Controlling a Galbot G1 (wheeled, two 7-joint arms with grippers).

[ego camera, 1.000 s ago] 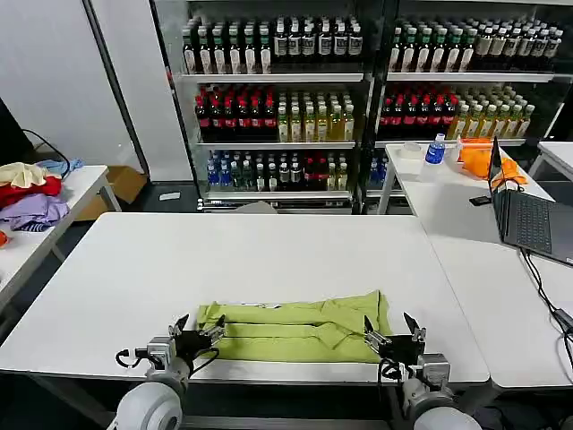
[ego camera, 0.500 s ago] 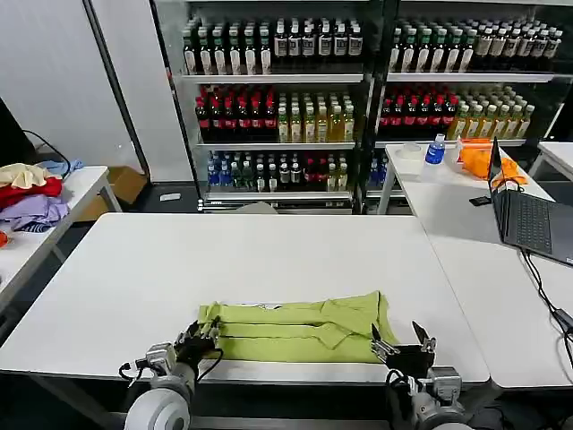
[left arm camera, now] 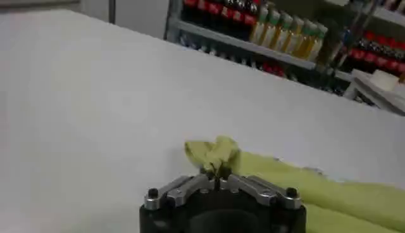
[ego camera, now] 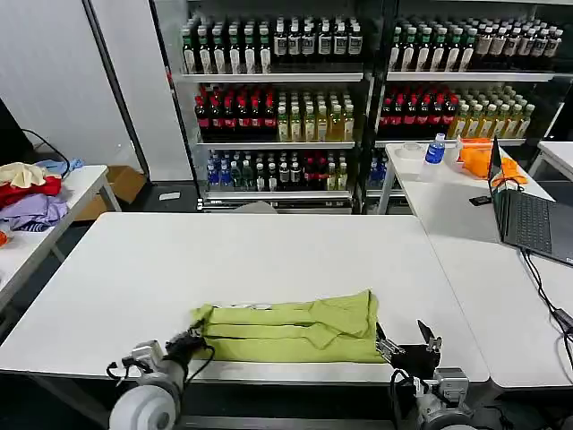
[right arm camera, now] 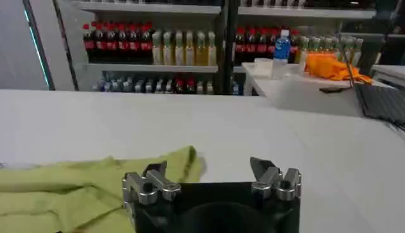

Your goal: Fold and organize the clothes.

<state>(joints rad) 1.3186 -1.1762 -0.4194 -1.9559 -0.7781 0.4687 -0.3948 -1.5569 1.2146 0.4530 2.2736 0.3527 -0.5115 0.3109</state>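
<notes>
The lime T-shirt (ego camera: 288,327) is lying folded into a long band near the front edge of the white table (ego camera: 251,251). The left gripper (ego camera: 190,339) is pinching the shirt's left corner, jaws closed on a bunched tip of fabric (left arm camera: 217,152). The right gripper (ego camera: 408,342) is sitting just beside the shirt's right end, jaws apart and holding nothing. Behind the table, drink coolers (ego camera: 358,98) are displaying shelves packed with bottles. A side table on the right is carrying a laptop (ego camera: 528,219) and an orange cloth (ego camera: 479,154); a heap of garments (ego camera: 29,197) is resting on another table at left.
</notes>
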